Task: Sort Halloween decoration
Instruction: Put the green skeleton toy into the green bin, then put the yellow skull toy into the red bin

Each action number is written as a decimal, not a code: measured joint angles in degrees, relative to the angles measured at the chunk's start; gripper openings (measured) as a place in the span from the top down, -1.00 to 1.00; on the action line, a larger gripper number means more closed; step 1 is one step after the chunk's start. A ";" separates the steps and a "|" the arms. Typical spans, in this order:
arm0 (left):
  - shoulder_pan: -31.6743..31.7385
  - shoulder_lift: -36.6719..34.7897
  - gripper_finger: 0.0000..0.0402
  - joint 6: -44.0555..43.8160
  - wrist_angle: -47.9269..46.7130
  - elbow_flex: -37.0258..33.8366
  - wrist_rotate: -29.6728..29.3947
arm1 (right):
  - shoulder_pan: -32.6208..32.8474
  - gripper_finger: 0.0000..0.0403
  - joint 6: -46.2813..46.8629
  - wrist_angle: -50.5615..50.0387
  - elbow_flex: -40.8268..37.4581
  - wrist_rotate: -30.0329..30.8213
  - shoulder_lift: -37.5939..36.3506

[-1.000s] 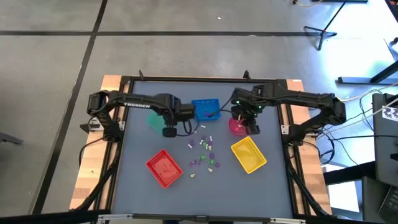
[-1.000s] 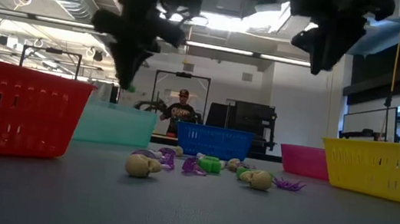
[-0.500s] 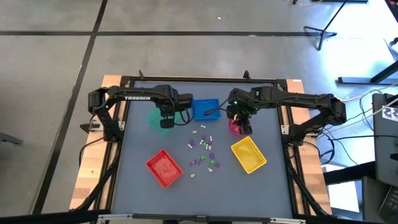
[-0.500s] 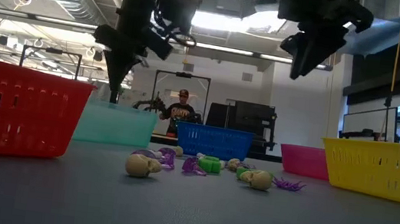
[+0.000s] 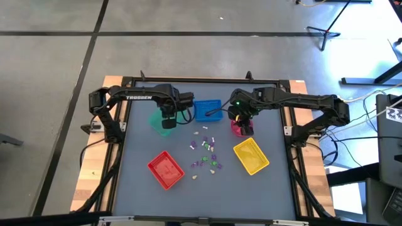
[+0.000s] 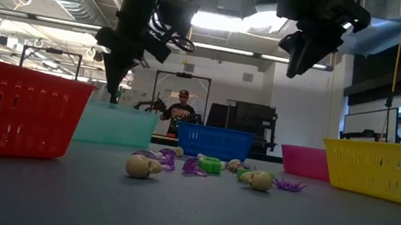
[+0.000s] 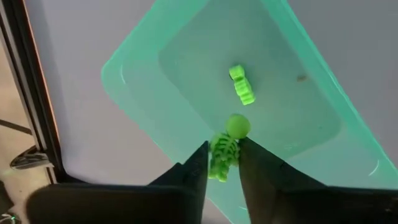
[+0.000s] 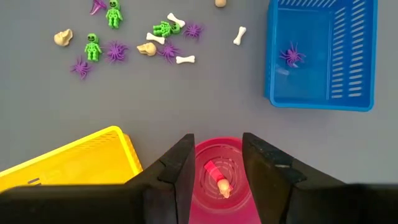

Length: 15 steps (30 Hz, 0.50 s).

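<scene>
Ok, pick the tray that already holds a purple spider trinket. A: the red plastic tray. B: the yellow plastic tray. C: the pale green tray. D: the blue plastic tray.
D: the right wrist view shows one purple spider trinket lying inside the blue plastic tray, while the other purple spiders still lie loose on the grey table.

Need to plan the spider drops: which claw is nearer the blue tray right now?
The right claw. The left claw hangs over the green tray beside the blue tray; the right claw hangs over the pink bowl.
</scene>
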 joint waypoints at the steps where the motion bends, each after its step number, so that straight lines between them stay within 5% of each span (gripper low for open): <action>1: 0.00 0.00 0.57 -0.06 0.08 0.00 -0.02 | 0.00 0.35 -0.02 0.00 0.00 0.00 0.00; 8: -0.02 0.00 0.21 -1.99 0.42 0.00 -0.02 | 0.00 0.35 -0.02 -0.02 0.00 0.00 0.00; 15: -0.02 0.00 0.16 -6.10 1.39 0.00 0.09 | 0.00 0.35 -0.02 -0.02 0.02 0.00 0.00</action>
